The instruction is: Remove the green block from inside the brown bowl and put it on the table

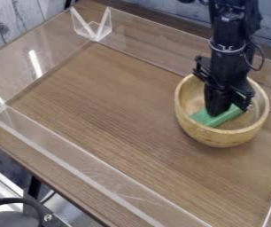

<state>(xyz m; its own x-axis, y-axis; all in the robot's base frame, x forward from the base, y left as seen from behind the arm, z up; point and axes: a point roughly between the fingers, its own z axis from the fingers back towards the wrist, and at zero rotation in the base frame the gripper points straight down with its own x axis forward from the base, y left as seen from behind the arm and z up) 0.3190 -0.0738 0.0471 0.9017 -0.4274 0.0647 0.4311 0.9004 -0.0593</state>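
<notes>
The brown bowl stands on the table at the right. In it lies the green block, slanted against the bowl's floor. My black gripper points straight down into the bowl, and its fingers are closed on the upper right end of the block. The block's lower left end still shows. It rests low inside the bowl, below the rim.
Low clear acrylic walls run around the tabletop, with a clear corner piece at the back left. The wood surface stretches wide to the left of the bowl. The bowl sits close to the right wall.
</notes>
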